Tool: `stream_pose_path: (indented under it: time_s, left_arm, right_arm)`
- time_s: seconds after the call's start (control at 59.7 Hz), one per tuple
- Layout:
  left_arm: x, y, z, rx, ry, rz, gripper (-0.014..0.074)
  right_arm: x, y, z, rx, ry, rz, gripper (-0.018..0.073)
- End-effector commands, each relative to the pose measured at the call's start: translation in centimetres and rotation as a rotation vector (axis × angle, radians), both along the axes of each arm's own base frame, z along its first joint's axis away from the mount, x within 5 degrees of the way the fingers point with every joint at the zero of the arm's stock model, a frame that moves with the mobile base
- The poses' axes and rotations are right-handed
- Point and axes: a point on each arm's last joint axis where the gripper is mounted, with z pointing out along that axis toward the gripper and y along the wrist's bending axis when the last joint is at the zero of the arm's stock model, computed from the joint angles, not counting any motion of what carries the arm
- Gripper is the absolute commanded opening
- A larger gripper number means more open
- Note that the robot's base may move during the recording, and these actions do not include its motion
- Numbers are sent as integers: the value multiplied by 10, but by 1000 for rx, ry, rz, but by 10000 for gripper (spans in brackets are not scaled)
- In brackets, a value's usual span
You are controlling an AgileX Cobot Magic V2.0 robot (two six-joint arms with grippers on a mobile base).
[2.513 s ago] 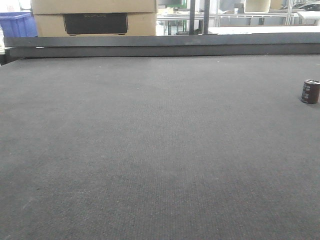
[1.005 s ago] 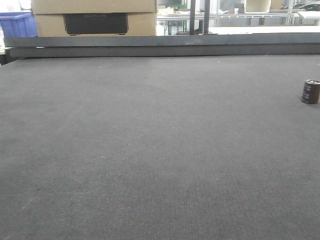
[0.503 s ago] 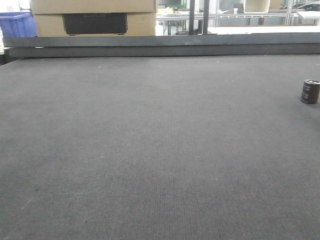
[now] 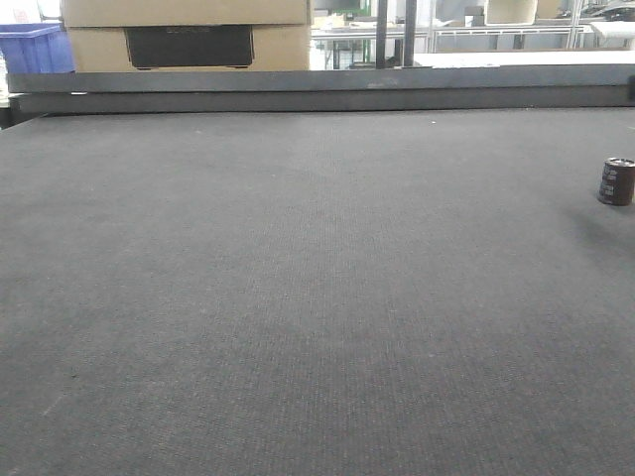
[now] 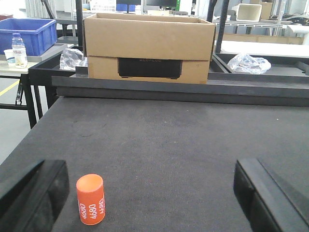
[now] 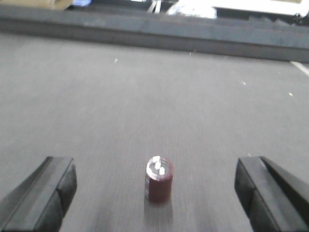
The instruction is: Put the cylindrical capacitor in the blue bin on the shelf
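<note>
Our right pincer (image 6: 154,160) stands wide open with nothing in its hold, its two black fingers (image 6: 50,193) spread to either side of the wrist view. Between them, a little ahead and close to the centre line, the small dark brown cylindrical capacitor (image 6: 159,180) stands upright on the dark grey textured worktop (image 4: 298,297), silvery top and two terminals facing up. It touches neither finger. The right wrist picture is somewhat blurred, so we cannot read the sleeve markings. In the front view the capacitor (image 4: 616,181) sits at the far right edge of the worktop, alone.

Our left pincer (image 5: 149,166) is likewise fully open and empty. A bright orange plastic cylinder with white numerals (image 5: 91,199) stands just inside its left-hand finger; it is no part of this job. Beyond lie a brown cardboard box (image 5: 148,46) and a blue plastic crate (image 5: 26,35) on a side table. We cannot tell whether that crate is the target bin, and metal shelving shows in the background.

We judge the step to be the approach for the pick, with the capacitor not yet gripped. The next move calls for lowering and advancing the right pincer until the fingers flank the sleeve, then closing squarely so the stubby body does not tip or roll.
</note>
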Motion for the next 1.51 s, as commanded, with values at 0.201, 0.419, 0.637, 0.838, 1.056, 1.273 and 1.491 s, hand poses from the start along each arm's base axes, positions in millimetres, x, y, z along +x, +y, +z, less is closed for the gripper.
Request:
stream_pose_path:
  time_s: [0.201, 0.419, 0.637, 0.838, 1.056, 1.273, 1.491]
  left_arm:
    - [-1, 0, 4, -12, -21, 2, 602]
    - [-1, 0, 3, -10, -14, 2, 602]
    - [-1, 0, 3, -6, -15, 3, 602]
    - [-1, 0, 3, -6, -15, 3, 602]
    - [-1, 0, 3, -6, -15, 3, 602]
    - [-1, 0, 3, -6, -15, 3, 602]
    - [9, 1, -16, 39, 42, 15, 602]
  right_arm:
    - [57, -8, -45, 11, -2, -57, 558]
    - [89, -11, -60, 16, 25, -67, 558]
    - [103, -16, -76, 19, 72, -76, 558]
    - [109, -16, -83, 21, 96, -76, 490]
    - [109, -15, -86, 18, 111, -66, 178]
    - [109, -15, -65, 19, 67, -65, -15]
    - [92, -12, 12, 34, 10, -50, -25]
